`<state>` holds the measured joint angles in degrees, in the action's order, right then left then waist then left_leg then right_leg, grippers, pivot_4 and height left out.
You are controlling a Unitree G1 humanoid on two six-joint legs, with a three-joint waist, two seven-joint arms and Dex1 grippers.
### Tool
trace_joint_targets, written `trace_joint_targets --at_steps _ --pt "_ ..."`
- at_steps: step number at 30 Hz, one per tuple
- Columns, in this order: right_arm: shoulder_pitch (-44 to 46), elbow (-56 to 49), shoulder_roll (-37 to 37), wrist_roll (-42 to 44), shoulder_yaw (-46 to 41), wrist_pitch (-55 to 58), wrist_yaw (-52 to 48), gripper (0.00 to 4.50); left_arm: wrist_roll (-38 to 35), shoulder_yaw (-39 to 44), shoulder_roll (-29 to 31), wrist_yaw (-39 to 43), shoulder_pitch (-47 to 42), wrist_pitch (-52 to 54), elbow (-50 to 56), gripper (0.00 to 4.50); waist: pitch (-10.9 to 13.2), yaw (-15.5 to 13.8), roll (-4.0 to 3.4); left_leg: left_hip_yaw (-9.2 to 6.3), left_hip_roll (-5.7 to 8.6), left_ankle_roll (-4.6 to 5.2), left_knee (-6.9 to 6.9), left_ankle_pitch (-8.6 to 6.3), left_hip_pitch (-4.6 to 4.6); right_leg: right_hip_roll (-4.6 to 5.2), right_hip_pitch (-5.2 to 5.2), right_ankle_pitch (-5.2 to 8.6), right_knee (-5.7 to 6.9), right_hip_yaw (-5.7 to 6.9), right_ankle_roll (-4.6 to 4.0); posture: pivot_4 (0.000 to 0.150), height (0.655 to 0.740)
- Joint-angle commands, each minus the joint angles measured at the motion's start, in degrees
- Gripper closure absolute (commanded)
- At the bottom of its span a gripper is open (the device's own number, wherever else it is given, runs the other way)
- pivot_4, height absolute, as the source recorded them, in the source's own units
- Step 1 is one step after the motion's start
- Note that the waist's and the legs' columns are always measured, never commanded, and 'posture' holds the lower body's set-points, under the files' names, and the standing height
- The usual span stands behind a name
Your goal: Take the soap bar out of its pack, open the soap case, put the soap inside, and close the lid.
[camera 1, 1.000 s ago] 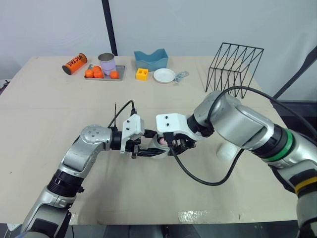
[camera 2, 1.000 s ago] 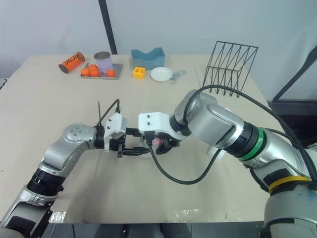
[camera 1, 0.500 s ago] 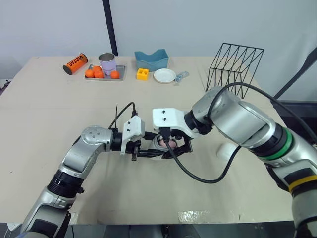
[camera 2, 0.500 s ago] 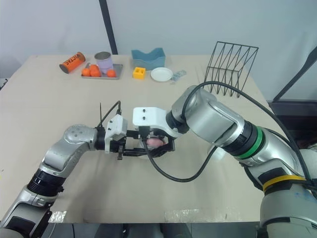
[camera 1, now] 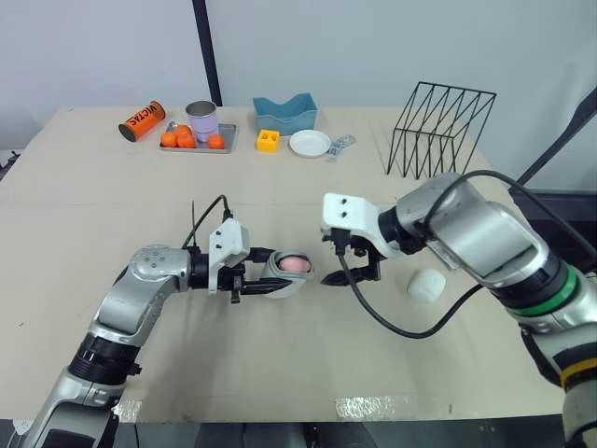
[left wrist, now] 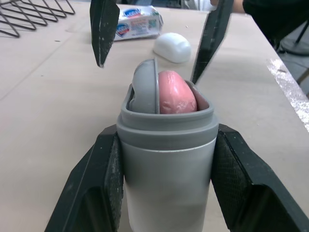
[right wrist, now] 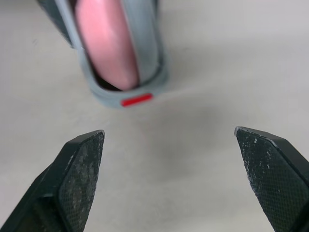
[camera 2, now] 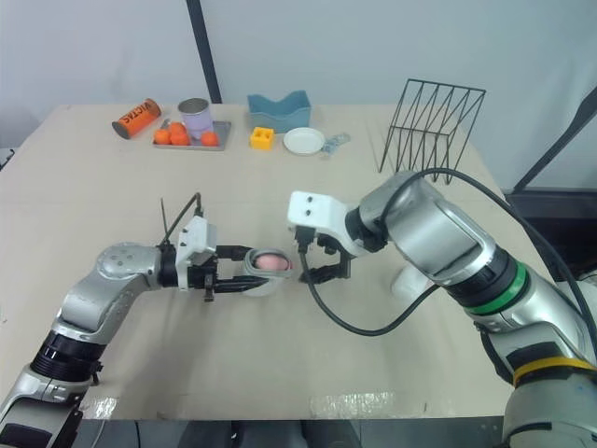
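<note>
My left gripper is shut on the grey soap case, its fingers pressed against both sides of the case. The pink soap bar sits inside the case's open mouth, beside a grey inner flap. Just right of the case, my right gripper stands open and apart from it, holding nothing; the soap lies ahead of its fingertips. A white rounded lid lies on the table to the right. The blue and white soap pack lies beyond the lid.
A black wire rack stands at the back right. Along the back edge are an orange can, a tray with oranges and a cup, a blue holder, a yellow block and a white dish.
My right gripper has let go of the soap and pulled back to the right, open. The soap stays in the case. My left gripper with the case has shifted slightly left.
</note>
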<state>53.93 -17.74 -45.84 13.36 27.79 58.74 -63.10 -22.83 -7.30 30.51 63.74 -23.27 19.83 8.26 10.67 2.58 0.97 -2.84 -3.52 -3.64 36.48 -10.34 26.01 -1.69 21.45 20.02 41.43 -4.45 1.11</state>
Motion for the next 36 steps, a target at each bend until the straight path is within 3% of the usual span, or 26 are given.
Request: trace_joint_targets --at_steps 1,10,14,17,26,36 --pt "-6.36 -2.89 3.7 3.36 -13.77 -0.47 6.99 0.04 -2.96 5.16 -0.06 -2.67 4.48 -1.74 5.15 2.56 -0.03 0.08 0.05 -0.02 -0.02 0.0 -0.01 0.0 -0.03 -0.01 -0.06 0.0 -0.03 0.01 0.0 0.15 0.74" --pt "-22.97 -11.89 23.17 10.43 -35.58 -3.02 26.26 0.04 -4.93 10.0 -1.07 -8.77 9.21 -1.92 7.78 2.56 -0.04 -0.02 0.05 -0.3 0.11 -0.16 -0.15 0.2 -0.11 0.0 -0.27 0.0 -0.06 0.13 0.0 0.15 0.74" --pt "-28.35 -13.93 24.59 10.04 -37.02 -4.35 30.81 0.04 -5.38 10.25 -0.94 -9.53 9.72 -2.07 8.04 2.56 -0.04 -0.07 0.05 -0.36 0.2 -0.24 -0.16 0.26 -0.11 0.08 -0.31 0.0 -0.06 0.17 0.0 0.15 0.74" --pt "-31.9 -13.71 29.68 11.11 -39.87 -0.65 36.85 0.04 -5.93 10.84 -1.14 -10.58 10.61 -1.68 8.77 2.56 -0.09 -0.07 0.12 -0.37 0.19 -0.24 -0.17 0.26 -0.15 0.07 -0.34 0.0 -0.06 0.18 0.0 0.15 0.74" --pt "-34.27 -14.86 29.92 12.49 -40.62 7.24 44.56 0.04 -6.75 10.96 -0.96 -10.57 10.76 -2.47 6.77 2.56 -0.1 0.05 0.13 -0.28 0.2 -0.43 -0.76 0.48 -0.57 0.02 -0.46 -0.01 -0.08 0.03 -0.01 0.15 0.74" --pt "-34.32 -21.09 30.48 16.66 -49.79 19.77 50.08 0.04 -7.86 9.52 -3.46 -7.54 12.27 -5.53 6.07 2.56 -0.1 0.03 0.14 -0.28 0.2 -0.45 -0.9 0.51 -0.59 0.01 -0.47 -0.01 -0.17 0.02 -0.01 0.15 0.74"
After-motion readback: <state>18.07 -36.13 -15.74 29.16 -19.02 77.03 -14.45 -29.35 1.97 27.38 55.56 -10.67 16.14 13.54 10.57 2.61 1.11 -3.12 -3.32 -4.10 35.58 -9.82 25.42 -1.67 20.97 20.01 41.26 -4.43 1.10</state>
